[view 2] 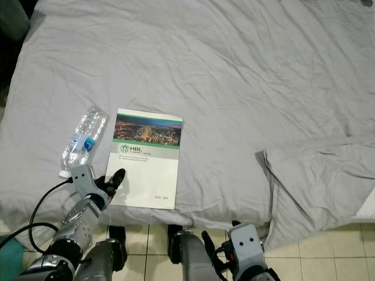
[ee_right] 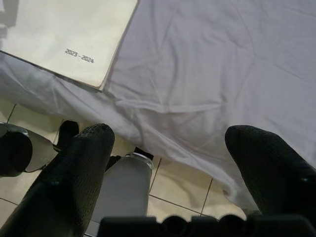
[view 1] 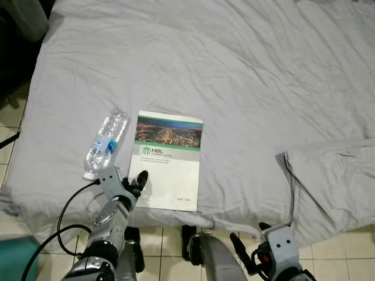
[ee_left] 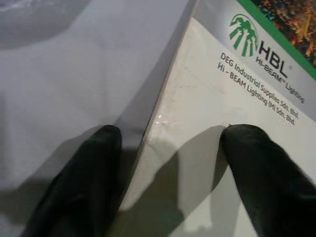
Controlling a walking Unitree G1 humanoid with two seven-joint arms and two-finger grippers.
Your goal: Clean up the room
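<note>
Progress: little of the tidying looks done. A catalogue and a water bottle lie loose on the bed, so both are left to clear; nothing is lifted yet.
Right gripper [view 1: 253, 250]: nearest the camera, held low over the tiled floor [view 1: 343, 249] just off the bed's near edge, beside the robot's own leg. Its fingers are spread wide with nothing between them. This arm looks idle for now.
Left gripper [ee_left: 168, 170]: reached forward onto the bed's near edge, at the near left corner of the catalogue. The fingers [ee_left: 259, 168] are parted and straddle the catalogue's long left edge, one resting on the cover, the other on the sheet beside it. They grip nothing so far; the step in hand is probably closing on that edge.
Catalogue [view 1: 168, 159]: a white HBL lighting brochure with a city-at-night photo across the top and a green band under it. It lies flat near the bed's front edge.
Water bottle [view 1: 106, 141]: clear plastic with a blue label, on its side just left of the catalogue, white cap towards the robot.
Bed [view 1: 246, 76]: grey rumpled sheet running away from the robot, with a folded flap of cover [view 1: 334, 181] at the right.
</note>
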